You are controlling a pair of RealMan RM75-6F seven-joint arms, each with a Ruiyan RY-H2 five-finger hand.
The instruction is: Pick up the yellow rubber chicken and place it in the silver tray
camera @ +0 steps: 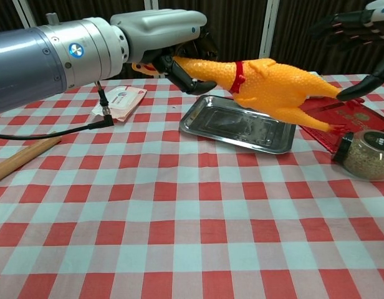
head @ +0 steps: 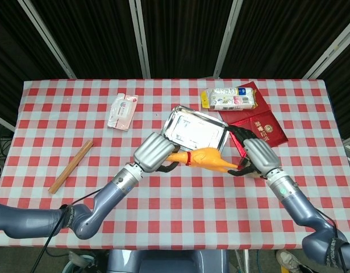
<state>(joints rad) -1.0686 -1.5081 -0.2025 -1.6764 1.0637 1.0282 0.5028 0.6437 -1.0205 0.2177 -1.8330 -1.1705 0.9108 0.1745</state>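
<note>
Left hand (camera: pixel 164 34) grips the yellow rubber chicken (camera: pixel 267 84) by neck and head, holding it in the air just in front of the silver tray (camera: pixel 239 124). Right hand (head: pixel 257 154), fingers spread, holds nothing beside the chicken's tail. Tray holds nothing. Glass jar (camera: pixel 366 154) of brownish grains stands right of the tray.

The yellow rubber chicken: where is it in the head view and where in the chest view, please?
Head view: the yellow rubber chicken is at centre, just below the silver tray, its neck held by the left hand.
Chest view: the chicken is in the air, upper centre-right, above the tray.
Shared landmark: the silver tray.
</note>
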